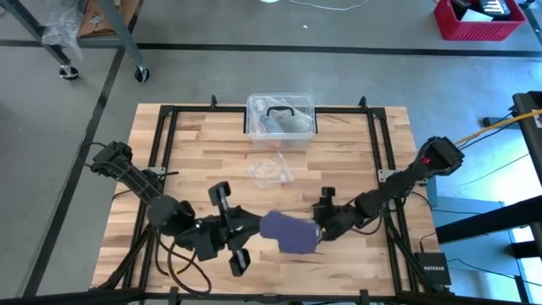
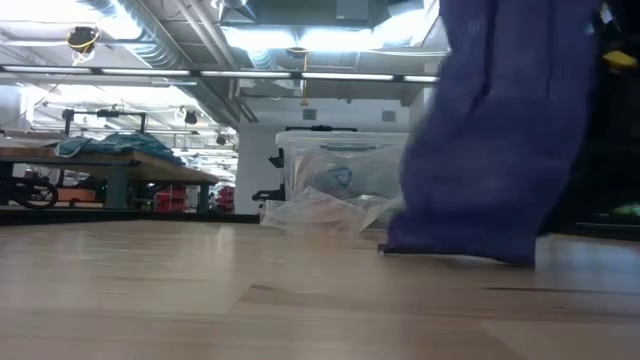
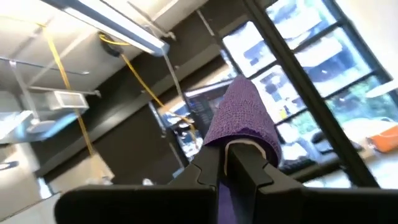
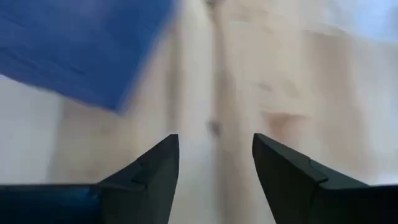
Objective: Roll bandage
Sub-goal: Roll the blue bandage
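Observation:
The bandage (image 1: 288, 231) is a dark purple strip of soft fabric near the table's front edge, between my two grippers. My left gripper (image 1: 259, 225) comes from the table's left, tips upward and is shut on it. In the left wrist view the fabric (image 3: 241, 115) rises past the fingertips and folds over them. In the low view it hangs as a wide dark sheet (image 2: 490, 120). My right gripper (image 1: 319, 230) stands open just right of the bandage, pointing down at the bare wood (image 4: 214, 155). The bandage's edge (image 4: 81, 43) lies beyond its fingers, and nothing is between them. My left gripper pinches the bandage between its two fingers (image 3: 255, 165), which slant upward from the table's left. The fabric (image 3: 231, 134) drapes over the fingertips; how many layers cannot be told. It hangs slack below the hold, with its lower end (image 2: 455, 248) on the table.
A clear plastic box with a black handle (image 1: 281, 119) stands at the table's far edge, also visible in the low view (image 2: 345, 170). A crinkled clear wrapper (image 1: 269, 171) lies in front of it. The wood to the left of the bandage in the low view is bare (image 2: 200, 290).

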